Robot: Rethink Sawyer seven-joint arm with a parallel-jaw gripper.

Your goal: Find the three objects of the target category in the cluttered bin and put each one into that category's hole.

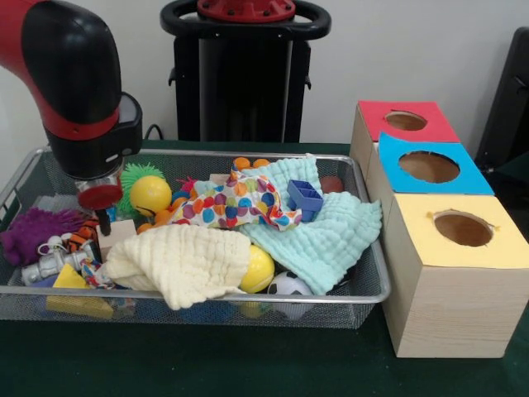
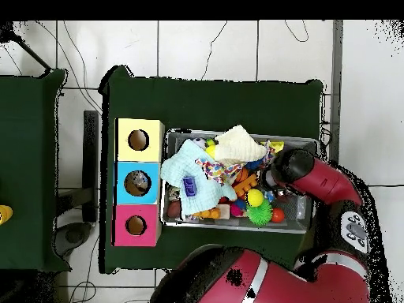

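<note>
My gripper hangs low over the left end of the wire bin, just above a pale wooden block. Its tip shows only as a dark stub under a red disc. Around it lie a striped tiger toy, a yellow ball and a green spiky ball. A cream cloth, a polka-dot cloth and a mint cloth cover much of the clutter. A blue square block rests on the mint cloth. In the overhead view the arm's head hides the gripper.
Three wooden boxes stand beside the bin, with round holes in a red top, a blue top and a yellow top. A purple fuzzy toy, a second yellow ball and a small soccer ball also lie in the bin.
</note>
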